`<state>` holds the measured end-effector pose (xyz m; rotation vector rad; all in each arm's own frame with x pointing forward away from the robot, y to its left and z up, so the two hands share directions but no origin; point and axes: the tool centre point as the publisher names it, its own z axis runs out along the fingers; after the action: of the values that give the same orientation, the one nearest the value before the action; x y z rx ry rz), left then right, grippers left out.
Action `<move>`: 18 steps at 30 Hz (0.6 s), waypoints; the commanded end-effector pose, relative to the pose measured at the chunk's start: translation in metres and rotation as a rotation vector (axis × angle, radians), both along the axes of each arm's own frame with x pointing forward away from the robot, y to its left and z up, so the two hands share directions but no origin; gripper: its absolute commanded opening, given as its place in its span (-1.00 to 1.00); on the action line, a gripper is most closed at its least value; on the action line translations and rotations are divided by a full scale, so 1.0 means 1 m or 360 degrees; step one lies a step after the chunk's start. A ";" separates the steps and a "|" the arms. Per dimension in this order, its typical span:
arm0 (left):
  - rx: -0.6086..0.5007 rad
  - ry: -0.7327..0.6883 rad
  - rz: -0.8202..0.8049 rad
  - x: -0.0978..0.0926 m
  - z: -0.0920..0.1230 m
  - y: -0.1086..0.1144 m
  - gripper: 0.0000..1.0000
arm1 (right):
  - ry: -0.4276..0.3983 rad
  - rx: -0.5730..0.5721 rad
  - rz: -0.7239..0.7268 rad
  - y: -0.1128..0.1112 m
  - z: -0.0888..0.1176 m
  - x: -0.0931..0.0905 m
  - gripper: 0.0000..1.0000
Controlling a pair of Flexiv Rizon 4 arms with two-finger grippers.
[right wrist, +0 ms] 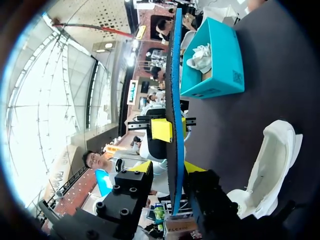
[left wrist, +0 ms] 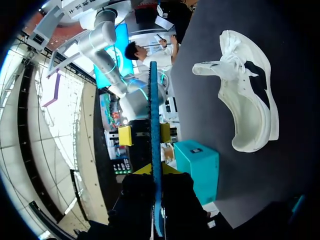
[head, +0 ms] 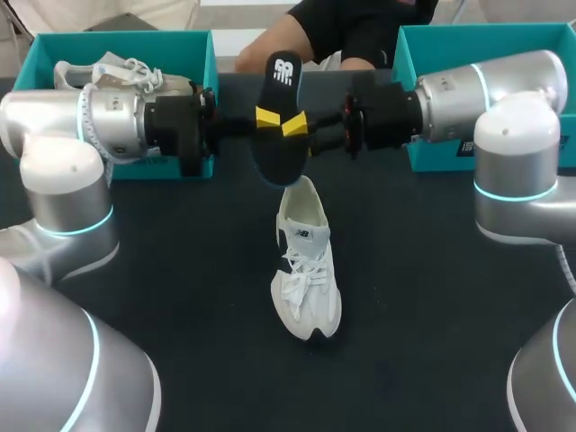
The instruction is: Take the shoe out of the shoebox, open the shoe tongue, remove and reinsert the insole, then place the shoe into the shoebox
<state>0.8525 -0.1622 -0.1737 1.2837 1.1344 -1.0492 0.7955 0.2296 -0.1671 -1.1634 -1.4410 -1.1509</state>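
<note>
Across the table (head: 180, 288), shoe (head: 304, 270) lies apart from shoeboxes (head: 171, 40) (head: 432, 155), near gripped insole (head: 284, 72).

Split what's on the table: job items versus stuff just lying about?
Job:
- black insole, gripped from both sides by the left pincer and right pincer
- white shoe on the table below it
- left teal shoebox, likely the one in use

Lying about:
- second shoe inside that box
- right teal box

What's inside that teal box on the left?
A white laced shoe lies in the teal shoebox. The left arm covers the box's front, so anything beneath is hidden.
</note>
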 end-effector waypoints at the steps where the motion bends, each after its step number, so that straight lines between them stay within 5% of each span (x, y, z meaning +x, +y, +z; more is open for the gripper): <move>1: -0.0019 -0.0004 0.0004 0.003 -0.001 -0.008 -1.00 | 0.0003 0.0010 0.0014 0.004 -0.005 0.005 -0.35; 18: -0.0116 0.0041 0.0027 -0.004 -0.001 -0.019 -1.00 | -0.0039 0.0053 -0.0017 0.004 -0.009 0.009 -0.60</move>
<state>0.8492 -0.1794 -0.1743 1.2091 1.1154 -1.0929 0.8060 0.2323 -0.1751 -1.1360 -1.4327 -1.1931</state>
